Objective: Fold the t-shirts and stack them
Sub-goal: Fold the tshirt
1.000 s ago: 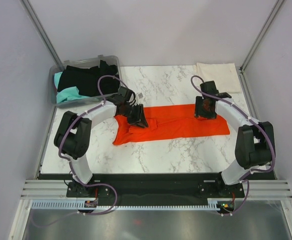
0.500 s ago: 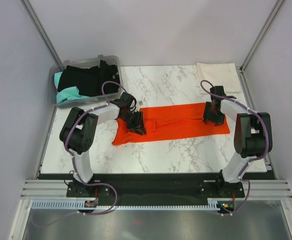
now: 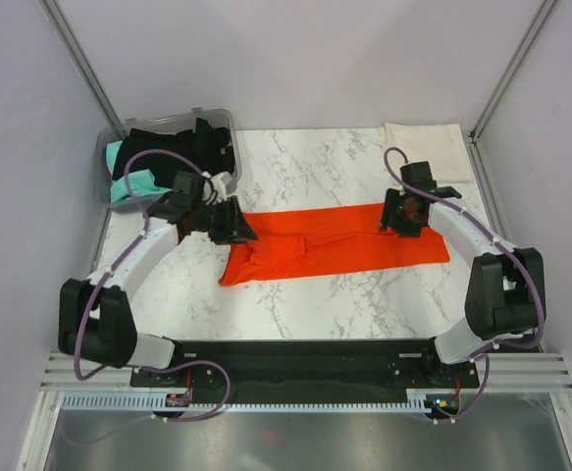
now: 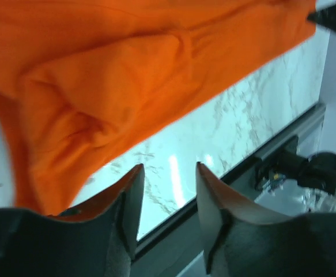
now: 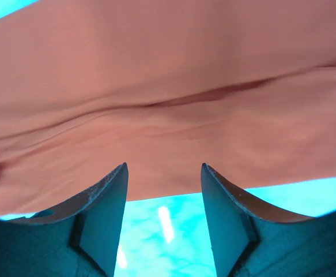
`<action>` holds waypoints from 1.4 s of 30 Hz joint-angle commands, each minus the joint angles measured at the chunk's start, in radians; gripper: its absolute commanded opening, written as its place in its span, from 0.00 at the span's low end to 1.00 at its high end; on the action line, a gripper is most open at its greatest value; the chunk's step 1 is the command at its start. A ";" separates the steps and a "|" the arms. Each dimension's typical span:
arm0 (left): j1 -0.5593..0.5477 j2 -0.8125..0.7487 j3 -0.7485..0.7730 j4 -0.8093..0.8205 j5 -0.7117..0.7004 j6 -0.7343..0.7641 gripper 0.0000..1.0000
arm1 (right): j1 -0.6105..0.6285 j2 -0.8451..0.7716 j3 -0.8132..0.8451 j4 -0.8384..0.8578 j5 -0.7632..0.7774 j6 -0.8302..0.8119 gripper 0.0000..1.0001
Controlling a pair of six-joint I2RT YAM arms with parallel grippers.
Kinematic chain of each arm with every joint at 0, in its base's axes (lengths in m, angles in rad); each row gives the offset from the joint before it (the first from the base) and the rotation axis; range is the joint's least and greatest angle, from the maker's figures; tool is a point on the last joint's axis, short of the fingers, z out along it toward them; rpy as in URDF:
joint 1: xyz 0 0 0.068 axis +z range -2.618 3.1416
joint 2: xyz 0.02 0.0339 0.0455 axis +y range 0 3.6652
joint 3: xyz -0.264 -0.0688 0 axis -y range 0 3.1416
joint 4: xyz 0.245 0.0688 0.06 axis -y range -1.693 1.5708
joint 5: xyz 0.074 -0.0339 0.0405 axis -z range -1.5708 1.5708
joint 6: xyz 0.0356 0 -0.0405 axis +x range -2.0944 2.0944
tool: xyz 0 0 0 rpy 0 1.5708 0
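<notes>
Top view first: the bright orange-red cloth t-shirt [image 3: 344,243] is lying as a long narrow band across the middle of the white marble-patterned table [image 3: 315,162], and its left end is bunching a little. The left gripper [image 3: 234,224] is hovering over that bunched end. The right gripper [image 3: 401,218] is hanging over the opposite end, by the far edge of the band. A folded cream-white t-shirt [image 3: 423,147] is sitting in the far right corner. The clear grey plastic bin [image 3: 106,169] at far left is holding black cloth [image 3: 173,152] and teal cloth [image 3: 129,184].

I'm reading this as mid-fold: the lengthwise folds look done and the end-to-end fold is not yet made. The next move is probably calling for a pinch on one end and a carry across to the other, after the left end is smoothed.

In the left wrist view, the left gripper [image 4: 169,167] is standing open and empty, with bare marble showing between its fingers. A rumpled lump of the shirt [image 4: 98,75] is lying just beyond the tips, something the overhead only hints at.

In the right wrist view, the right gripper [image 5: 164,167] is likewise parted and holding nothing. The shirt's near edge [image 5: 168,75] is running just ahead of the tips, with a long crease the top view is missing. Neither wrist view is showing the bin or the cream shirt.
</notes>
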 commanded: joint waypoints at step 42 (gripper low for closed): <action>0.307 0.151 -0.294 0.071 -0.246 -0.178 0.02 | 0.108 0.060 -0.343 0.260 -0.273 0.186 0.18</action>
